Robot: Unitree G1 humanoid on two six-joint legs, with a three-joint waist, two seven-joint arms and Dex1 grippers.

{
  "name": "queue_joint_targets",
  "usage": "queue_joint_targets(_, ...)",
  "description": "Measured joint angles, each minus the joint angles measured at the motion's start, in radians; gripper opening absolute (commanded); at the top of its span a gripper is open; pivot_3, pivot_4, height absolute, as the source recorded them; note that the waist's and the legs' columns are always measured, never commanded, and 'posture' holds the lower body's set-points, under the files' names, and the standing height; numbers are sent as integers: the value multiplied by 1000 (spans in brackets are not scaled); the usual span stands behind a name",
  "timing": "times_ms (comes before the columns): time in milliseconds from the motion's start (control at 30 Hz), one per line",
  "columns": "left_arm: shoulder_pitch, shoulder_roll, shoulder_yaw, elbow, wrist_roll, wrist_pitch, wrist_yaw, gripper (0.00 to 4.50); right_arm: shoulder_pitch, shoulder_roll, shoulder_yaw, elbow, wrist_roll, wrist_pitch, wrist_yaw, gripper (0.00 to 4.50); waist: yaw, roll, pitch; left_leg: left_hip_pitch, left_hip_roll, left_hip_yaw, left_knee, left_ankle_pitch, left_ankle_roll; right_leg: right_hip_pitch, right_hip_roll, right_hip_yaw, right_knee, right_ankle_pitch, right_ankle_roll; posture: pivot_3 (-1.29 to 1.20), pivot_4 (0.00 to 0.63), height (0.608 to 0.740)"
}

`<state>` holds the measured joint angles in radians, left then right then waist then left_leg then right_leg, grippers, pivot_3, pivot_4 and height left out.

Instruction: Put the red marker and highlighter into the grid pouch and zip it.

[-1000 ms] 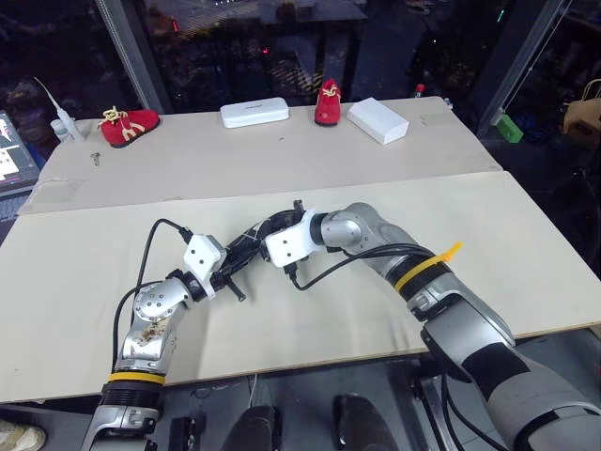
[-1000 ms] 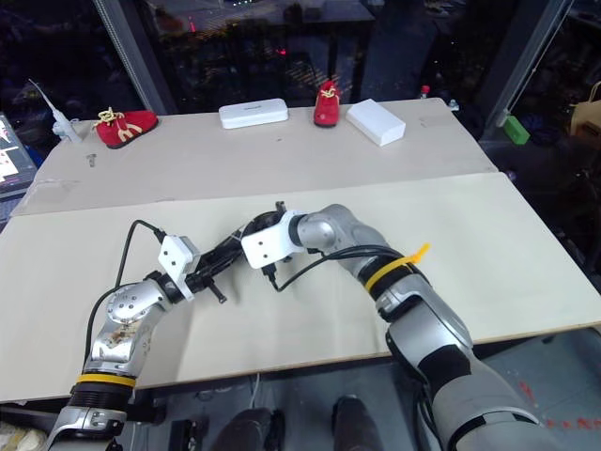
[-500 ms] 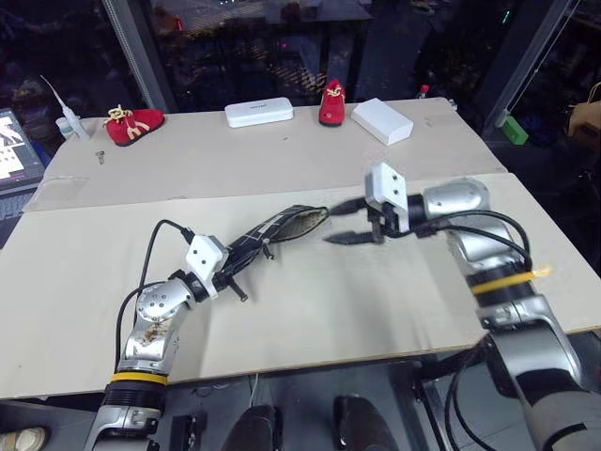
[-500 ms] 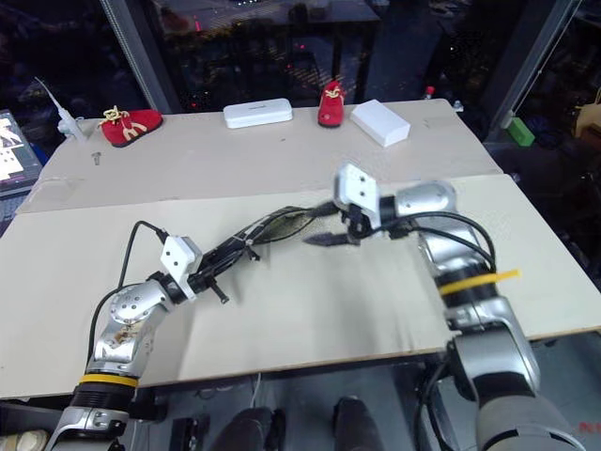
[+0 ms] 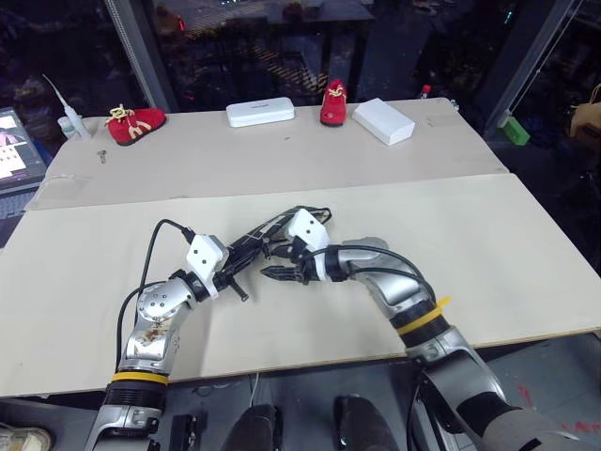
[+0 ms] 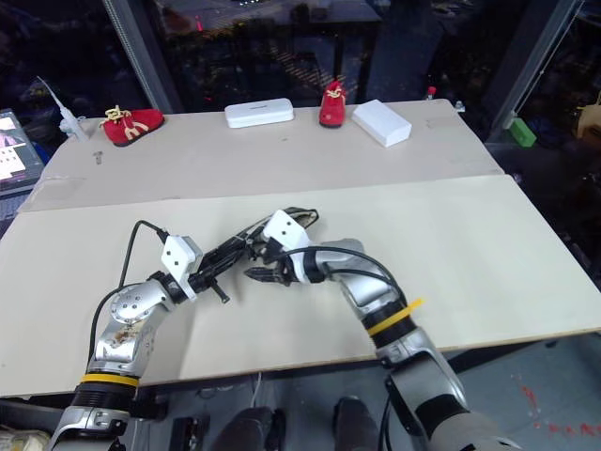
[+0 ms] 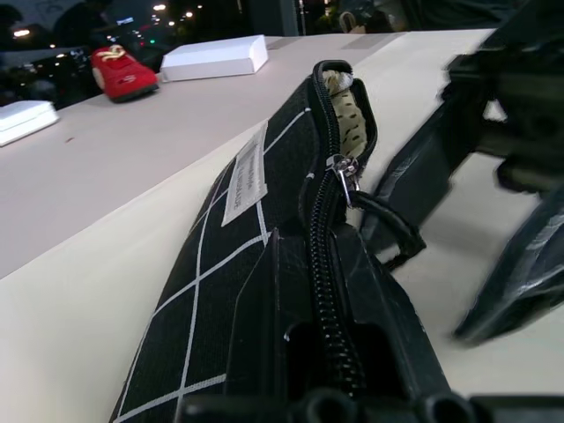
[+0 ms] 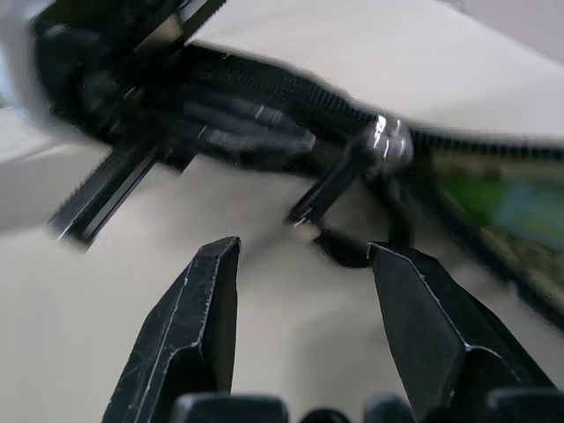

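The left gripper (image 5: pixel 246 264) is clamped on one end of the grid pouch (image 7: pixel 264 220) and holds it off the desk (image 5: pixel 526 244), near the middle toward the front edge. The pouch's long axis runs from that grip away toward the far right corner, zipper edge up. The zipper is closed along the held end; the slider (image 7: pixel 342 167) sits partway along, and past it the mouth gapes. In the right wrist view something green shows inside that open part, likely the highlighter; the red marker I cannot make out.

The right gripper (image 8: pixel 304 273) is empty, jaws apart, just beside the pouch on its front-right side. It points across the pouch's long axis, with the slider and its hanging pull tab (image 8: pixel 326 198) straight ahead, just beyond the fingertips (image 8: pixel 220 256). The right arm is plainly the one placed for the zipper. As I judge it, it must close on the tab and drag it along the pouch's axis toward the open far end, while the left keeps the fabric taut
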<state>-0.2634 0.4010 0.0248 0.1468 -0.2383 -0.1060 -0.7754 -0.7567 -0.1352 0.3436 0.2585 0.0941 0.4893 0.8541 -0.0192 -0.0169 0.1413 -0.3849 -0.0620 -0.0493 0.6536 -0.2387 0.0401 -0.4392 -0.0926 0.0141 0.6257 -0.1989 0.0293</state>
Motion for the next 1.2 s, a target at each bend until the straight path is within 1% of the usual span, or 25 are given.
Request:
queue_joint_targets(67,-2,0,1,0,0,0,0,0,-13,14,2,9,-5,0,-11,2590,2,0,0,0,0,0,0,0,0,0,0,0,0,0,0,0,150,740)
queue_joint_targets(133,-4,0,2,0,0,0,0,0,-19,26,4,22,-12,-1,-14,2089,3,0,0,0,0,0,0,0,0,0,1,-1,0,0,0,0,150,740)
queue_joint_targets(167,-4,0,2,1,0,0,0,0,-22,27,5,33,-16,-3,-19,1908,2,0,0,0,0,0,0,0,0,0,1,-1,1,0,0,0,150,740)
queue_joint_targets(333,-4,0,2,1,0,0,0,0,-24,5,4,48,-32,-19,-11,192,2,0,0,0,0,0,0,0,0,0,1,-1,0,0,0,0,150,740)
queue_joint_targets(367,-4,0,2,1,0,0,0,0,-24,-2,3,48,-32,-24,-6,39,2,0,0,0,0,0,0,0,0,0,1,-1,0,0,0,0,150,740)
queue_joint_targets(667,-4,0,1,1,0,0,0,0,-24,-36,-3,48,-33,-30,15,39,0,0,0,0,0,0,0,0,0,0,1,-1,0,0,0,0,150,740)
queue_joint_targets(800,-5,0,-2,1,0,0,-1,0,-19,-171,-13,32,-37,-33,59,39,8,0,0,0,-1,0,0,0,0,1,0,-1,-1,0,0,0,150,740)
queue_joint_targets(867,-4,0,-2,1,0,0,-2,0,-19,-219,-33,40,-43,-53,63,39,6,0,0,0,0,0,0,0,0,1,1,-1,-1,0,0,0,150,740)
queue_joint_targets(933,-4,0,-4,1,0,0,-3,0,-23,-260,-51,72,-48,-81,60,39,4,0,0,0,0,1,0,0,0,1,1,-1,-1,0,0,0,150,740)
queue_joint_targets(1000,-4,0,-4,1,0,0,-3,0,-40,-311,-84,146,-56,-105,51,39,4,0,0,0,0,1,0,0,0,1,1,-1,-1,0,0,0,150,740)
queue_joint_targets(1100,-3,0,-4,1,0,0,-4,0,-76,-356,-128,222,-69,-143,30,39,1,0,0,0,0,2,0,0,0,1,1,0,-1,0,0,0,150,740)
queue_joint_targets(1200,-4,0,-4,1,0,0,-4,0,-112,-364,-159,274,-72,-187,11,39,-1,0,0,0,2,2,0,0,0,1,2,0,-1,0,0,0,150,740)
